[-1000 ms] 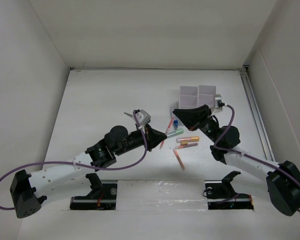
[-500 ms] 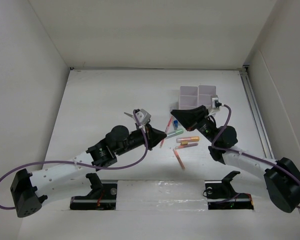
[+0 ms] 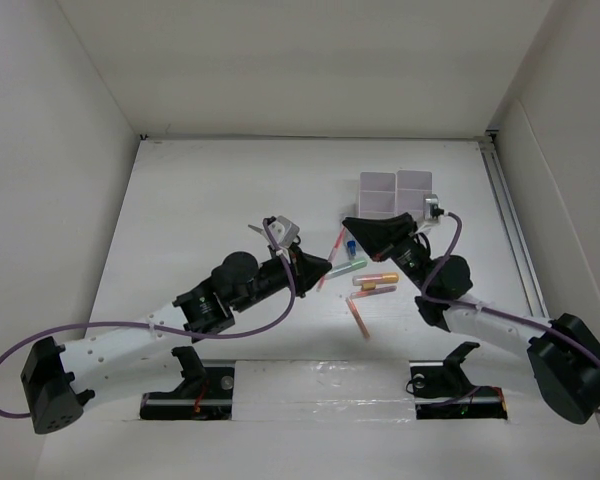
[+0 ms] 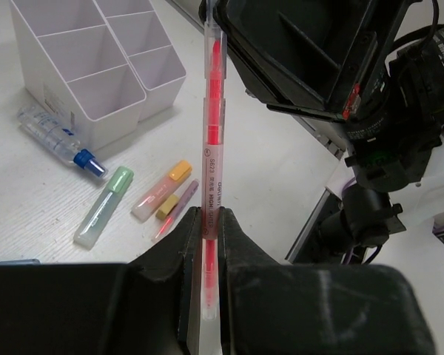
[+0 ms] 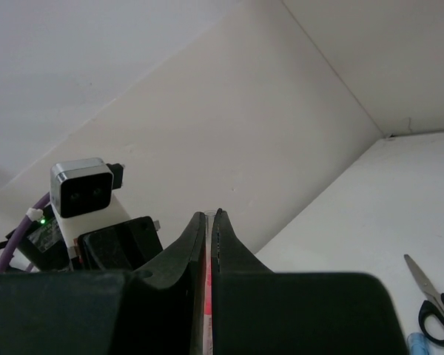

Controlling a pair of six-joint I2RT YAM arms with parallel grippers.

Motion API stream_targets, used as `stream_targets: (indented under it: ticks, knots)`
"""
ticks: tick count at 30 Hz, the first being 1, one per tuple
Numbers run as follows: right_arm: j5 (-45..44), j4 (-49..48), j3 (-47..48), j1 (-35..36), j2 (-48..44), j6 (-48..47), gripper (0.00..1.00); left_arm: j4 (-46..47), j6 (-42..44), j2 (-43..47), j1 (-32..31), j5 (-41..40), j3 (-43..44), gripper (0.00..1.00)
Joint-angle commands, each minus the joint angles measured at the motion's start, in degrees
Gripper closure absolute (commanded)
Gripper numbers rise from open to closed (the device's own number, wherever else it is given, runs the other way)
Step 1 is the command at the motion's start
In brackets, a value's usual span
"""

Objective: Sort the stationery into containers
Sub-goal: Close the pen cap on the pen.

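A red highlighter point(image 4: 210, 140) hangs above the table with both grippers on it. My left gripper point(image 4: 207, 216) is shut on its lower part, and my right gripper point(image 5: 209, 216) is shut on its upper end point(image 3: 336, 246). In the top view the left gripper point(image 3: 320, 268) and the right gripper point(image 3: 351, 228) nearly meet. The white organiser point(image 4: 89, 78) with its square compartments stands just beyond point(image 3: 393, 190). On the table lie a blue-capped bottle point(image 4: 59, 137), a green marker point(image 4: 103, 205), an orange marker point(image 4: 161, 191) and a pink marker point(image 4: 176, 211). Black-handled scissors point(image 5: 431, 296) show in the right wrist view.
Another pink pen point(image 3: 358, 318) lies nearer the arm bases. White walls close the table at the back and both sides, with a rail point(image 3: 510, 225) along the right edge. The left wrist camera point(image 5: 81, 188) sits close in front of the right gripper.
The right arm's wrist has edged slightly left toward the left gripper. Both grippers stay closed on the red highlighter, which has barely moved.
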State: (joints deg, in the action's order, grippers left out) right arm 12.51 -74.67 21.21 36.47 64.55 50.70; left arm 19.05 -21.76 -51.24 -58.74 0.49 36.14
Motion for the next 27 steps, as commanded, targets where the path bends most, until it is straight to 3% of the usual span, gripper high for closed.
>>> stream_targets:
  ticks: [1, 27]
  knots:
    - [-1.00, -13.31, -1.00, 1.76, 0.05, -0.95, 1.00, 7.93, -1.44, 1.06, 0.38, -5.67, 1.30, 1.00]
    - [-4.43, -9.53, 2.78, 6.33, 1.10, -8.16, 1.00, 14.17, -3.82, -2.02, 0.38, -3.48, 1.83, 1.00]
